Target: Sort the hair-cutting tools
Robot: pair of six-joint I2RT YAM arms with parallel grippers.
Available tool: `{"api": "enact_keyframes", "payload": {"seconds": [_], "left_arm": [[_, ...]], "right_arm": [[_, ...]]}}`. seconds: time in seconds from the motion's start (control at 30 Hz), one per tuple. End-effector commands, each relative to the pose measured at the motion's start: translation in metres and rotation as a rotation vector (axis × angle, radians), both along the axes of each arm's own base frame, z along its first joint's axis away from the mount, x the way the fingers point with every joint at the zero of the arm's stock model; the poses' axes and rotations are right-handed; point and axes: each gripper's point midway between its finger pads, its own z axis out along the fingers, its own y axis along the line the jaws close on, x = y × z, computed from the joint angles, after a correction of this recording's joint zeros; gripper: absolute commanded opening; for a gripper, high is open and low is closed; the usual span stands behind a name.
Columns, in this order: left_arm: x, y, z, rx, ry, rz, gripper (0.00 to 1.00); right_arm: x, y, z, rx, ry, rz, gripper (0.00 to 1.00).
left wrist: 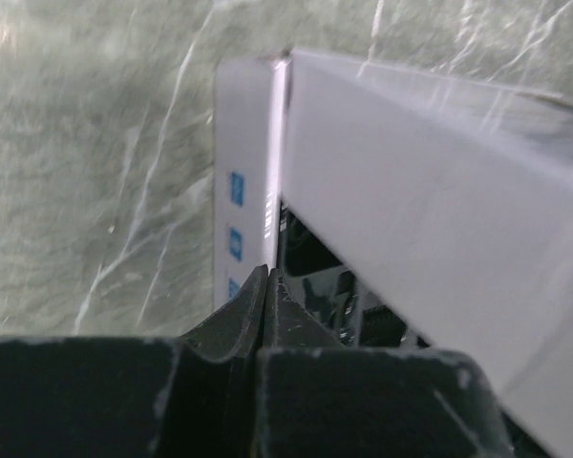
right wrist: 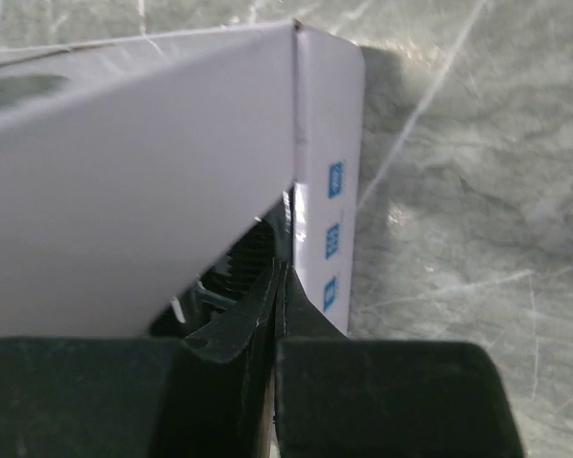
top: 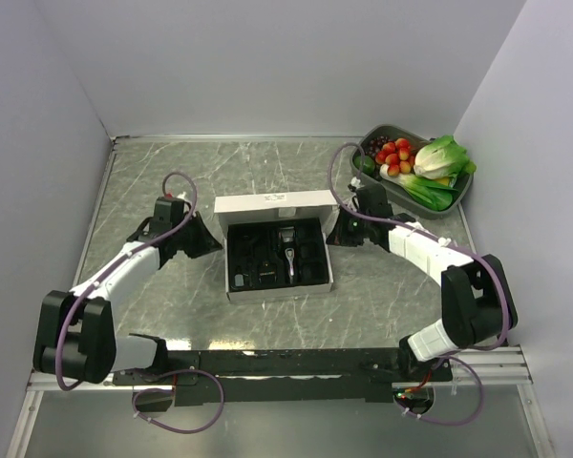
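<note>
The white box lies open at the table's middle, its lid folded back. Inside sits the black tray with the slim black clipper, silver head up, in a middle slot. Other small black parts lie in the tray's left slots; I cannot tell them apart. My left gripper is at the box's left wall and is shut on nothing. My right gripper is at the right wall and is shut on nothing. Both wrist views show the white wall with blue icons.
A grey basket with tomatoes, grapes and green vegetables stands at the back right corner. Grey walls close in the marbled table on the left, back and right.
</note>
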Motion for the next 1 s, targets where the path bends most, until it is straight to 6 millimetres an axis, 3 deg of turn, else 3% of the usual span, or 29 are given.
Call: {"api": "enact_keyframes", "payload": {"seconds": [0.0,0.17,0.4,0.67,0.97], "left_arm": [[-0.008,-0.001,-0.002,-0.009,-0.021,0.002,0.01],[-0.015,0.006,-0.013,0.021,-0.005,0.022,0.01],[0.008,0.013,0.002,0.075,-0.044,0.048,0.01],[0.033,0.006,0.019,0.055,-0.091,0.046,0.01],[0.043,-0.005,0.023,0.013,-0.122,0.01,0.01]], "right_arm": [[0.0,-0.007,0.018,-0.01,-0.079,-0.032,0.0],[-0.001,-0.015,0.024,-0.04,-0.109,-0.048,0.0],[0.007,-0.014,0.033,-0.049,-0.125,-0.048,0.0],[0.011,-0.014,0.04,-0.054,-0.144,-0.043,0.0],[0.013,-0.009,0.035,-0.039,-0.143,-0.025,0.0]]}}
